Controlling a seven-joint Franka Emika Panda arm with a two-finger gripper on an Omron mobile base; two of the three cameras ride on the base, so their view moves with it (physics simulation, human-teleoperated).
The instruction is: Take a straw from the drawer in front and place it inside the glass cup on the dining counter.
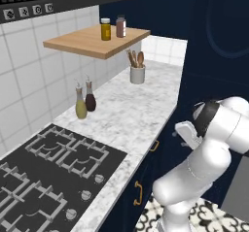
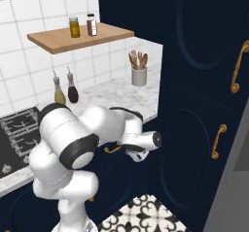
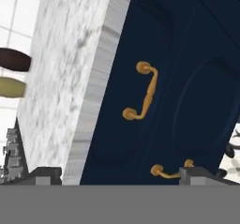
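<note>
My gripper [image 3: 124, 176] is open, its two dark fingertips [image 3: 45, 174] wide apart with nothing between them. It faces a navy-blue front with a gold handle [image 3: 143, 92] just under the marbled edge of the stove counter [image 3: 70, 78]. This front looks like the shut drawer [image 3: 122, 124], a short way ahead of the fingers. The view is rolled, so the counter edge runs nearly upright. A second gold handle [image 3: 168, 172] shows lower down. In the left base view the hand [image 1: 187, 133] hangs beside the same front, close to its handle [image 1: 154, 146]. The straw, the glass cup and the dining counter are out of view.
A black stove [image 1: 48, 168] lies in the counter at the left. Two oil bottles [image 1: 85, 102], a utensil pot [image 1: 137, 73] and a wooden shelf [image 1: 97, 41] with two jars stand further back. Tall navy cabinet doors [image 2: 204, 105] rise at the right over a patterned floor [image 2: 141, 216].
</note>
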